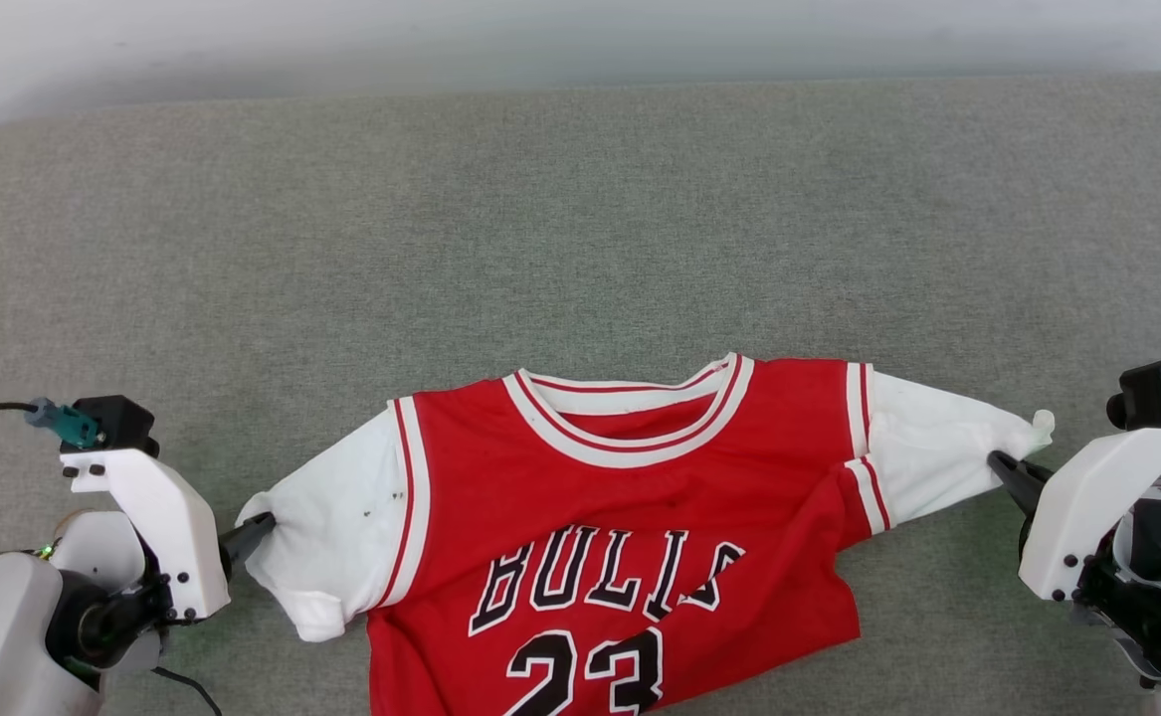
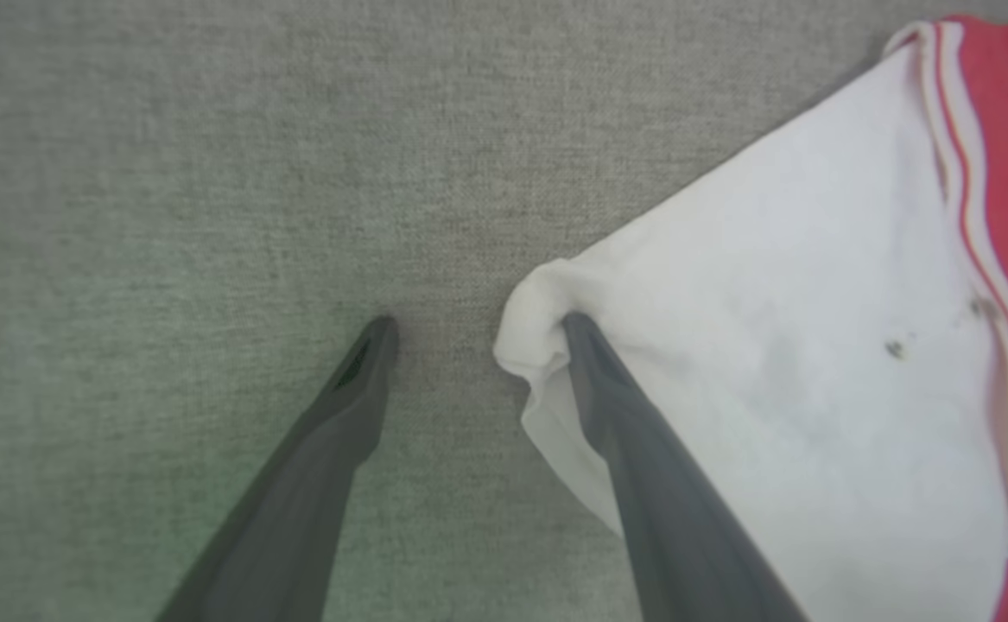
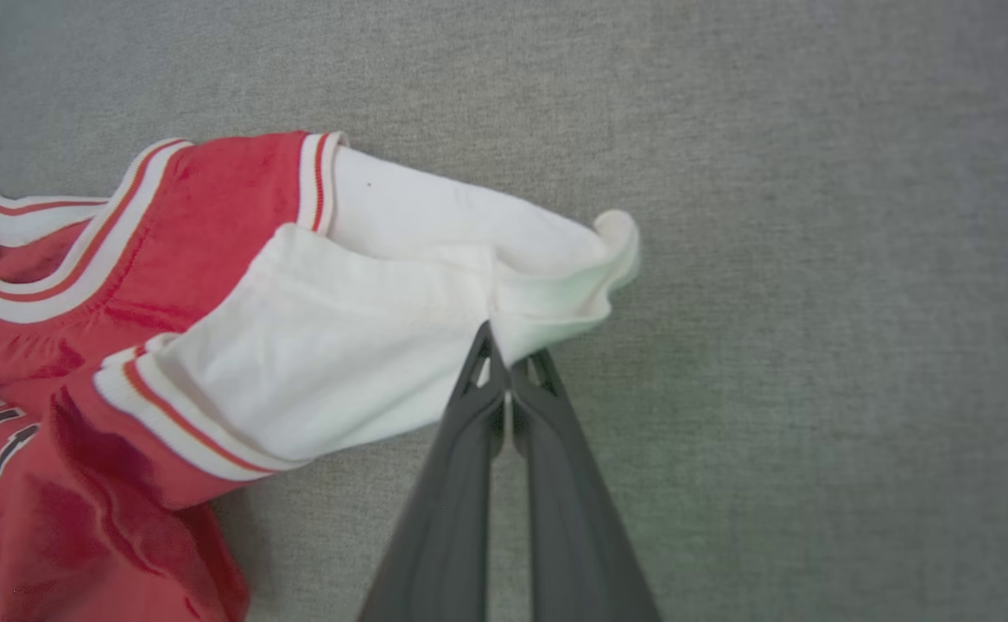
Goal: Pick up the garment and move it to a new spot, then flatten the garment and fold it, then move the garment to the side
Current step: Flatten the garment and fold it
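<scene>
Here the garment (image 1: pixel 600 487) lies collar (image 1: pixel 630 449) away, sleeves (image 1: pixel 326 527) spread sideways.

Hem: the garment (image 1: pixel 630 517) runs off the head view's bottom edge, its number cut through.
Specks: dark specks (image 2: pixel 895 349) on the white sleeve, too small to identify.
Fingertip: one left gripper (image 2: pixel 478 324) tip is lost in a sleeve fold.

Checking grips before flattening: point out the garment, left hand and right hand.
garment (image 1: pixel 630 497), head view, red chest above the lettering.
left hand (image 2: pixel 478 323), left wrist view, midway between spread fingertips.
right hand (image 3: pixel 510 367), right wrist view, between fingertips shut on the garment.
</scene>
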You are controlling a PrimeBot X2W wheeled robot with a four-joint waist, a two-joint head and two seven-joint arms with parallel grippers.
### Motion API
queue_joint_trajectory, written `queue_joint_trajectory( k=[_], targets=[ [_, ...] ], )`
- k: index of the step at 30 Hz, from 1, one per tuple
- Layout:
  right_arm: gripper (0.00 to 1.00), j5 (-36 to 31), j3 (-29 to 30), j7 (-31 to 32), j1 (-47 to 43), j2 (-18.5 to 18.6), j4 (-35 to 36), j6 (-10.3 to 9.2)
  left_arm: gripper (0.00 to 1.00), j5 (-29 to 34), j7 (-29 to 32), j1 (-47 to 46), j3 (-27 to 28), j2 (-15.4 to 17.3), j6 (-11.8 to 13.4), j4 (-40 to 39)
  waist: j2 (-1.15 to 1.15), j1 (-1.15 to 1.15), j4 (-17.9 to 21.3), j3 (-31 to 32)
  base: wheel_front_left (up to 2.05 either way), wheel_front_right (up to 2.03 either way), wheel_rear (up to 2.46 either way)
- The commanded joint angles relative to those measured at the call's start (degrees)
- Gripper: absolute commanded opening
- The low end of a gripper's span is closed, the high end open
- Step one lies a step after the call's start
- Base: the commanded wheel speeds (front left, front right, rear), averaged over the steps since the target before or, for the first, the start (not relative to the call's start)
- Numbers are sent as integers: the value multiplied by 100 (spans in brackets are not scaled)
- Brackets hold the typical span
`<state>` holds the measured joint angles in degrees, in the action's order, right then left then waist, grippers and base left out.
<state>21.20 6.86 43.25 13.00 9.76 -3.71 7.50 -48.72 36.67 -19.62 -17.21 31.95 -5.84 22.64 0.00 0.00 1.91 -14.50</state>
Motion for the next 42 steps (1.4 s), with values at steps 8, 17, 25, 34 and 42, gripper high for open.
queue_joint_trajectory(
  k=[8, 17, 25, 34, 42],
  targets=[
    [0, -101, 17, -183, 78, 79, -95, -2, 0, -93, 169, 75, -606, -651, -156, 490, 0, 0, -27, 121, 0, 0, 0],
    [0, -251, 56, -433, 164, 258, -236, -2, 0, 675, -929, -470, -288, -142, 307, 51, 0, 0, -213, 575, 0, 0, 0],
    [0, -491, -77, -702, 879, 746, -666, -5, 0, 1349, -1578, -1374, -193, -23, 754, -220, 0, 0, -289, 904, 0, 0, 0],
    [0, -496, -604, -1387, 2862, 1242, -1423, -5, 0, 1700, -2233, -3181, -46, -184, 792, 482, 0, 0, -133, 349, 0, 0, 0],
    [0, -766, -835, -2405, 4954, 1383, -2076, -6, 0, 1957, -3036, -4979, 172, -181, 791, 1022, 0, 0, 15, -639, 0, 0, 0]
  ],
)
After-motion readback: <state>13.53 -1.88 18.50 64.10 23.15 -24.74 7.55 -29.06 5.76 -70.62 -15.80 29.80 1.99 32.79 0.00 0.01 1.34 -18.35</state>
